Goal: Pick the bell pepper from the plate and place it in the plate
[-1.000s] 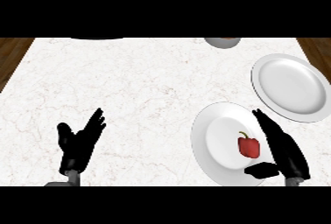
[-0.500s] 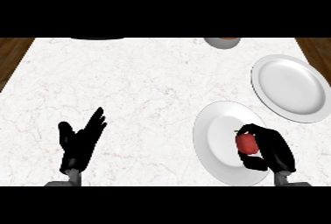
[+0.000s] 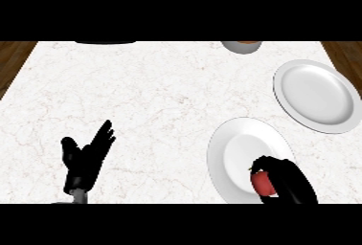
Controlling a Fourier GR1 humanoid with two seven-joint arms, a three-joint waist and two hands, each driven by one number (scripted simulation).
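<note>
Bright, even light; perhaps faint plate [image 3: 314, 95] shading.

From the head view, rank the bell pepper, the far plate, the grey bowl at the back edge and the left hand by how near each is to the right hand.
1. Bell pepper: inside the right hand, over the near plate.
2. Far plate: beyond it, by the right edge.
3. Grey bowl: back edge, and left hand: resting open at lower left; too close to call.
</note>
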